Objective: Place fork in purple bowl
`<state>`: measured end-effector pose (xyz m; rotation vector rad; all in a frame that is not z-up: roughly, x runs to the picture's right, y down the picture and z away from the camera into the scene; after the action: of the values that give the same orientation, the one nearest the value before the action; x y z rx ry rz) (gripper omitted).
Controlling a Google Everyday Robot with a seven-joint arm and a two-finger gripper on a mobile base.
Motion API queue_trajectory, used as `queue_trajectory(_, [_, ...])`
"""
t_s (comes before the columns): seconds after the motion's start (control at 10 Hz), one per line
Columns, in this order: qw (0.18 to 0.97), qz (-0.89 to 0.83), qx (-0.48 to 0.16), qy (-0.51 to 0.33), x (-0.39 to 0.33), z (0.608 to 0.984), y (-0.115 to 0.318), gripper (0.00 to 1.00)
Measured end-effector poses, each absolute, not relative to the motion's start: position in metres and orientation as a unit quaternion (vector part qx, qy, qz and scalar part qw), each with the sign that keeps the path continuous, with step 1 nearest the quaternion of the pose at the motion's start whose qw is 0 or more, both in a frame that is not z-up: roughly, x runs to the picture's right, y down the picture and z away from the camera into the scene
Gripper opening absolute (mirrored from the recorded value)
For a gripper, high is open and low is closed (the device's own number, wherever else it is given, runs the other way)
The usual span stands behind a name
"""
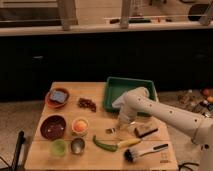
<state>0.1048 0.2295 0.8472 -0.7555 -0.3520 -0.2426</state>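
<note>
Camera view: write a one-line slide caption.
Gripper low over the wooden table beside the fork; purple bowl sits near the table's left edge.

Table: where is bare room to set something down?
Bare wood: the middle strip between the brown pile, green tray and small orange-yellow bowl; the front edge below the green pepper. Crowded around the gripper, which hangs by the fork, near the brush.

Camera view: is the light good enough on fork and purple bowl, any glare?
Camera view: warm, even light on the table, dark cabinets behind, no glare. The purple bowl reads dark but distinct. The gripper is low at mid-table, beside the fork, a small dim shape.
</note>
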Motion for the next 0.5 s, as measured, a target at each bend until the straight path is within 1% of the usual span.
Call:
queue_trajectory(0.3, [0.907,-0.12,-0.365,-0.173,0.104,0.843,0.231,0.0])
queue_trajectory(0.5, [0.911,-0.126,-0.348,-0.18,0.102,0.83,0.228,0.0])
